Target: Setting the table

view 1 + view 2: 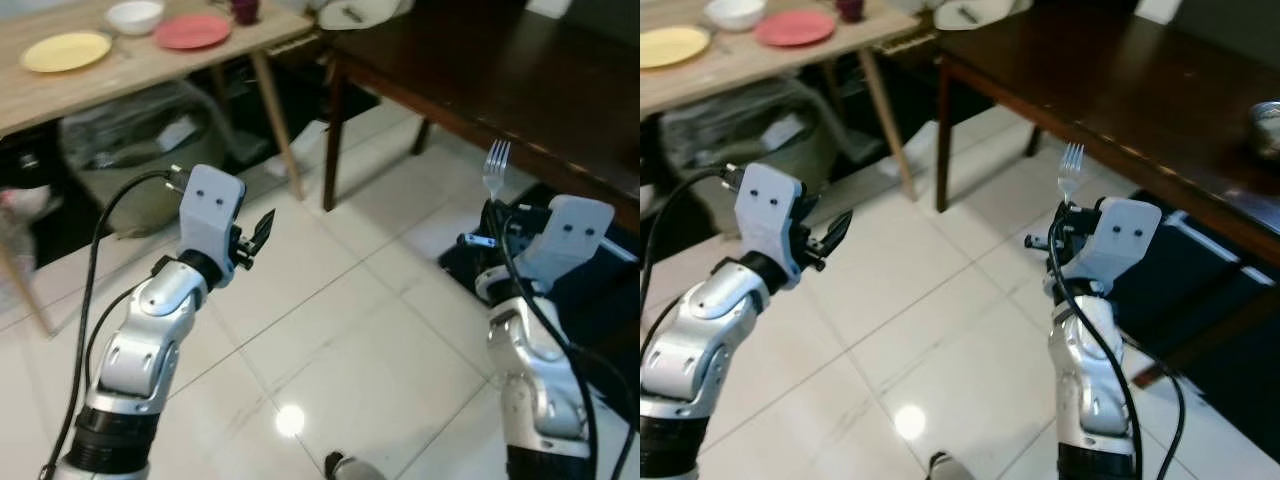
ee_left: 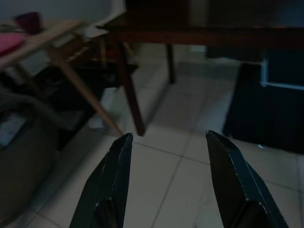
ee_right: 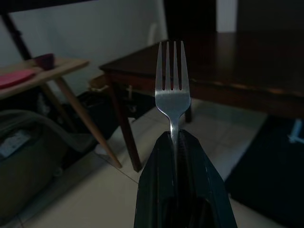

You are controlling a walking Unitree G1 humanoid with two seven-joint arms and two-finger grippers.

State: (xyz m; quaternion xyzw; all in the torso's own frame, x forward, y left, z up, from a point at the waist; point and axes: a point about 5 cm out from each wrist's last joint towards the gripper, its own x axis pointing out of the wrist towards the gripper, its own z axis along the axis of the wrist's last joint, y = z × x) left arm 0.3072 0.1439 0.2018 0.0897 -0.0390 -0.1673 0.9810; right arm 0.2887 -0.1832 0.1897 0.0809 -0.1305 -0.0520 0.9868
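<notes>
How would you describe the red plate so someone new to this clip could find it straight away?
Start at the light wooden table on the robot's left, beside the dark wooden table. Along its top lie a yellow plate, a white bowl and then the red plate, with a dark red cup beyond it. It is the only flat red dish there.
</notes>
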